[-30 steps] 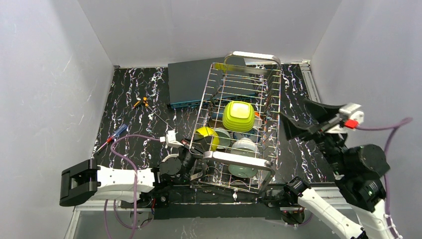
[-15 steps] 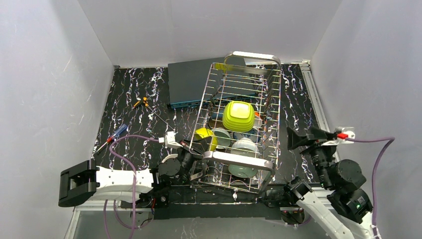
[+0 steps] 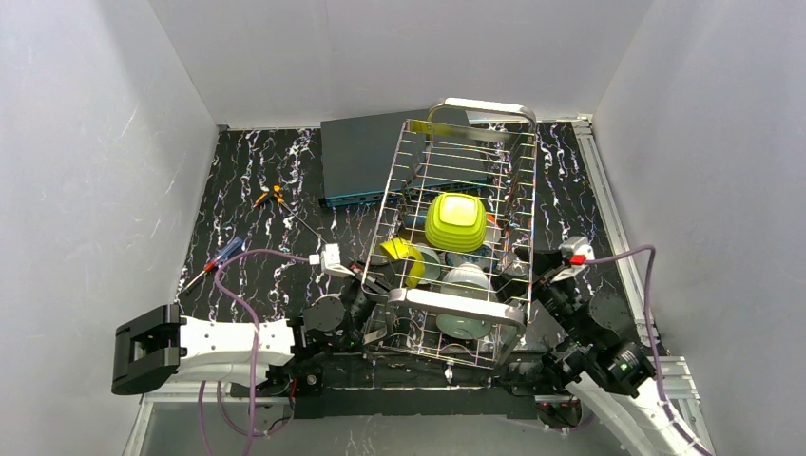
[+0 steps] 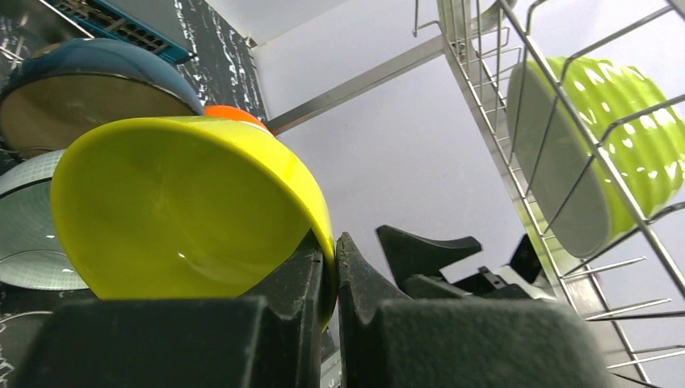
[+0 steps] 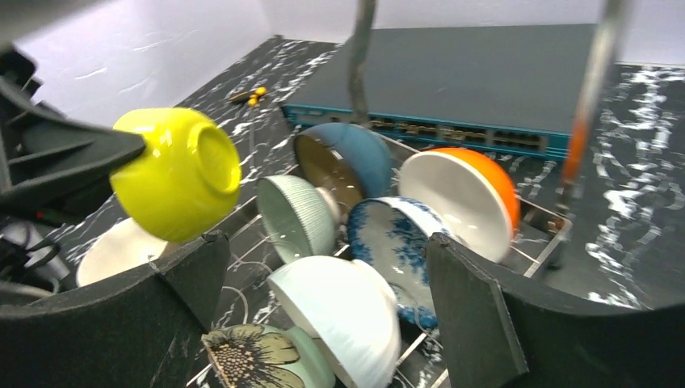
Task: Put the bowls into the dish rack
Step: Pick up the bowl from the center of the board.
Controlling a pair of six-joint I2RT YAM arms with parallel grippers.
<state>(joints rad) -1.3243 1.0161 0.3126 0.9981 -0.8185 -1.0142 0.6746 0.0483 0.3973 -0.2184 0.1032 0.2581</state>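
The steel dish rack (image 3: 462, 306) holds several bowls: a lime squarish bowl (image 3: 455, 220) upside down, a pale green one (image 3: 465, 285), a blue-patterned one (image 5: 396, 238), a white bowl with an orange outside (image 5: 464, 194) and a pale ribbed one (image 5: 300, 214). My left gripper (image 3: 373, 276) is shut on the rim of the lime-yellow round bowl (image 3: 400, 259) and holds it over the rack's near left part; the pinch shows in the left wrist view (image 4: 333, 244). My right gripper (image 3: 538, 276) is open and empty at the rack's near right side, its jaws astride a white bowl (image 5: 339, 311).
A flat dark-teal box (image 3: 359, 157) lies behind the rack. Two screwdrivers (image 3: 271, 197) (image 3: 217, 257) lie on the black marbled table at the left. A beige bowl (image 5: 117, 250) sits low beside the left gripper. White walls close in on three sides.
My right arm has swung down from high at the right to the rack's near right side. My left gripper has kept hold of the yellow bowl, shifting it slightly.
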